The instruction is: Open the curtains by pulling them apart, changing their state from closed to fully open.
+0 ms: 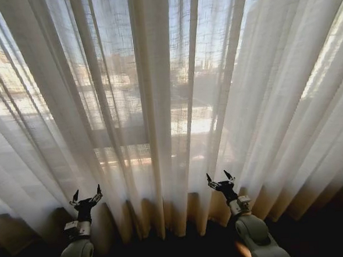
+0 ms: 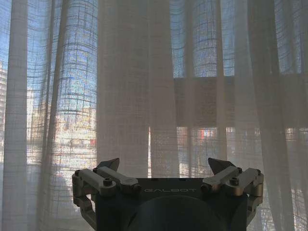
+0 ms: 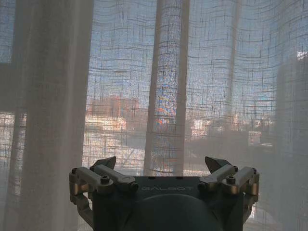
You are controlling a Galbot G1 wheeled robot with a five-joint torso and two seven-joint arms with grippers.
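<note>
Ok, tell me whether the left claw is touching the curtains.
Cannot tell. The left wrist view shows the left claw open and empty, pointed at the curtains, but no view plainly shows contact or a gap.

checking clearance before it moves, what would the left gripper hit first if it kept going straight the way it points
Most likely the sheer curtains. The left gripper, fingers open, faces a thick pleat with nothing between; how far off the fabric hangs is unclear.

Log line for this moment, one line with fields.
curtains: closed, hanging across window | left gripper: open, raised facing fabric, holding nothing | right gripper: open, raised facing fabric, holding nothing
</note>
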